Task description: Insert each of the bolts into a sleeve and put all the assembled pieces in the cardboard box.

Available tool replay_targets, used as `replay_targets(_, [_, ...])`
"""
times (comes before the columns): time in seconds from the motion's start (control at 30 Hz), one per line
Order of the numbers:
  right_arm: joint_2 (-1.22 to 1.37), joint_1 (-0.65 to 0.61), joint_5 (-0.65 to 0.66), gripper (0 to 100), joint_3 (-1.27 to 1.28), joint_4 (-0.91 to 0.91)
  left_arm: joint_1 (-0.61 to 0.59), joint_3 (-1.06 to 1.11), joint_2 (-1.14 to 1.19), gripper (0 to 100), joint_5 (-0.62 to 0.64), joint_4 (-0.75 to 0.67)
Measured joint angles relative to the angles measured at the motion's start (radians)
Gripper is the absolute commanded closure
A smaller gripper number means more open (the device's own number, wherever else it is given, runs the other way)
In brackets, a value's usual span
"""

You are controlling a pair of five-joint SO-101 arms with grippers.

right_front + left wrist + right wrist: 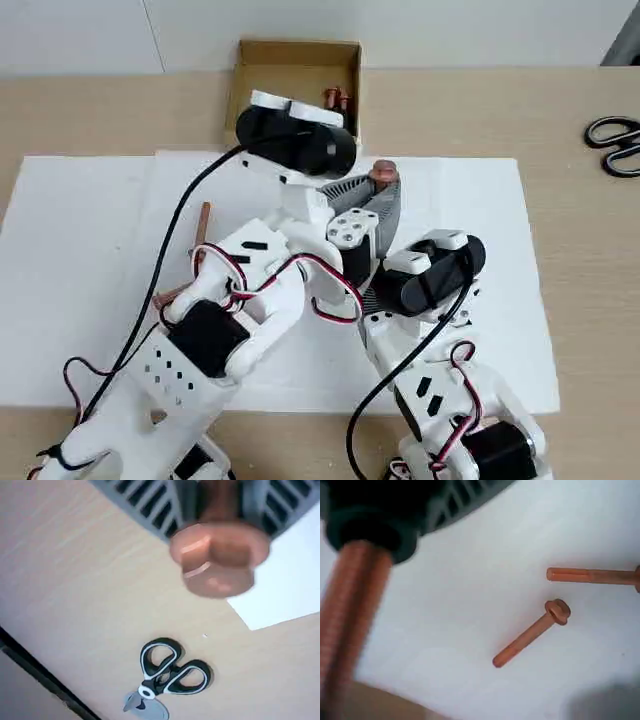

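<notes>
Left claw (375,195) clamped on bolt (382,172), head poking past its tips. Right claw (420,505) grip: can't tell. Threaded shaft (350,620) beside right claw, loose bolts (530,632) (592,575) on paper (445,595) beyond it. Box (250,80) behind left claw.

Bolts (527,636) are copper-coloured; the cardboard box (285,72) is plain brown. The paper sheet (80,260) beside the box is white, the table (560,110) pale wood-grain. Scissors (172,671) have black handles with white edging.

Bright, even light over the table (560,110); soft, faint shadows fall on the white sheet (80,300).
</notes>
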Motion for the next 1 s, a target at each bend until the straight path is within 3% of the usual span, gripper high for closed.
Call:
replay_targets(0.57, [0.0, 0.0, 0.0, 99.5, 0.0, 0.0, 0.002, 0.06, -0.006, 99, 0.0, 0.009])
replay_targets(1.0, [0.003, -0.003, -0.002, 99.5, 0.002, 0.002, 0.008, 0.072, -0.107, 99, -0.144, 0.21])
